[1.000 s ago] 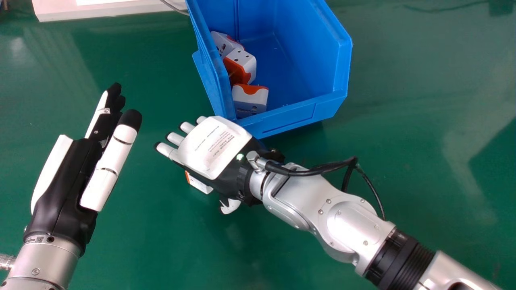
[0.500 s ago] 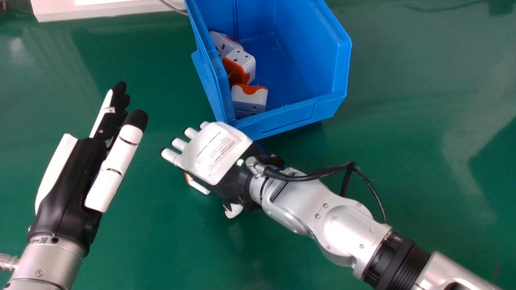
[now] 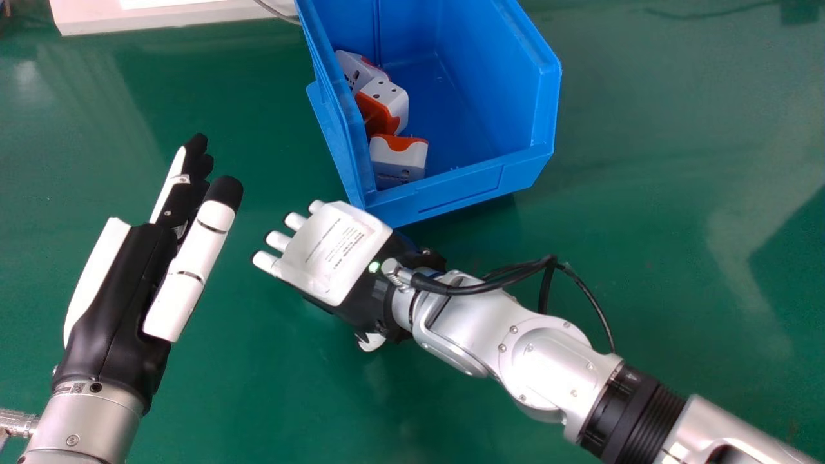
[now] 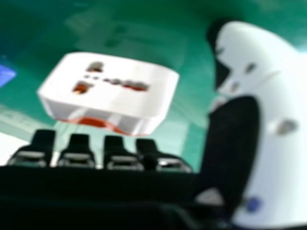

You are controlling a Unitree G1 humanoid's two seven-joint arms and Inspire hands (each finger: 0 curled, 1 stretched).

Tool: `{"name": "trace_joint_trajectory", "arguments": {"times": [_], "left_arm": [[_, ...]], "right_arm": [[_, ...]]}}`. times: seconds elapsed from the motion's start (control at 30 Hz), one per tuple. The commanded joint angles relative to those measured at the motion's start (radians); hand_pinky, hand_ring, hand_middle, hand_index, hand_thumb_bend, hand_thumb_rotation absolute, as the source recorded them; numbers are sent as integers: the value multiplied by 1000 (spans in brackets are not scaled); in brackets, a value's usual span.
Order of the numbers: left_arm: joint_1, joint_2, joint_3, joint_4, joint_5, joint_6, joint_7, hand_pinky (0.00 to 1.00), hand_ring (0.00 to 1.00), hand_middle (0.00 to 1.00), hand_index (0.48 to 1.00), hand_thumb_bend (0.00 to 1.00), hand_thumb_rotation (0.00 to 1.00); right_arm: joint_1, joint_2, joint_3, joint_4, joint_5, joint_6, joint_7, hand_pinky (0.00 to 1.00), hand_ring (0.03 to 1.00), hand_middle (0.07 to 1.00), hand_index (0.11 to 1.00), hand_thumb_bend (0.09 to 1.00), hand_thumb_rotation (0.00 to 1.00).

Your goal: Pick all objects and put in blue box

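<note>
While we hold our right hand point(image 3: 341, 254) open, fingers straight and apart from the thumb, a white-and-orange socket adapter point(image 4: 120, 86) faces its palm on the green table point(image 3: 644, 193). Our left hand point(image 3: 122, 296) stands left, fingers straight; a white slab point(image 3: 167, 19) lies far left. The blue box point(image 3: 464, 190) contains three adapters point(image 3: 399, 158) along its left wall.

Head view downward — hand view close

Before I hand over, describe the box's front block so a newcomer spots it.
On the green table, find the blue box. Three white-and-orange blocks line its left wall; the front block sits in the near corner. Its orange lies above a white face; the middle block shows orange below a white top.
</note>
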Motion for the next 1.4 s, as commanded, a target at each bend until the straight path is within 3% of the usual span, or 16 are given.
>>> {"name": "trace_joint_trajectory", "arguments": {"times": [0.0, 0.37, 0.77, 0.9, 1.1, 1.37], "left_arm": [[5, -2, -4, -38, 7, 0, 8, 1000, 1000, 1000, 1000, 566, 1000], [20, -10, -22, -60, 27, 1, 17, 1000, 1000, 1000, 1000, 564, 1000], [29, -20, -46, -79, 49, 8, 31, 1000, 999, 1000, 1000, 565, 1000], [33, -22, -52, -76, 54, 4, 34, 1000, 998, 1000, 1000, 565, 1000], [47, -29, -56, -81, 55, -3, 35, 1000, 999, 1000, 1000, 557, 1000], [77, -39, -61, -109, 47, -6, 30, 1000, 1000, 1000, 1000, 546, 1000]], "right_arm": [[-30, 7, -4, -4, 8, -12, -8, 965, 995, 1000, 967, 459, 192], [-61, -8, 3, 50, -8, -43, -70, 943, 990, 1000, 957, 448, 207], [-103, 5, 24, 114, -25, -45, -111, 991, 999, 1000, 952, 471, 236], [-112, -1, 31, 123, -29, -51, -125, 986, 999, 1000, 948, 490, 232], [-120, -2, 43, 133, -26, -59, -133, 980, 999, 1000, 943, 487, 231], [-131, -4, 37, 166, -18, -67, -163, 984, 997, 1000, 936, 518, 210]]}}
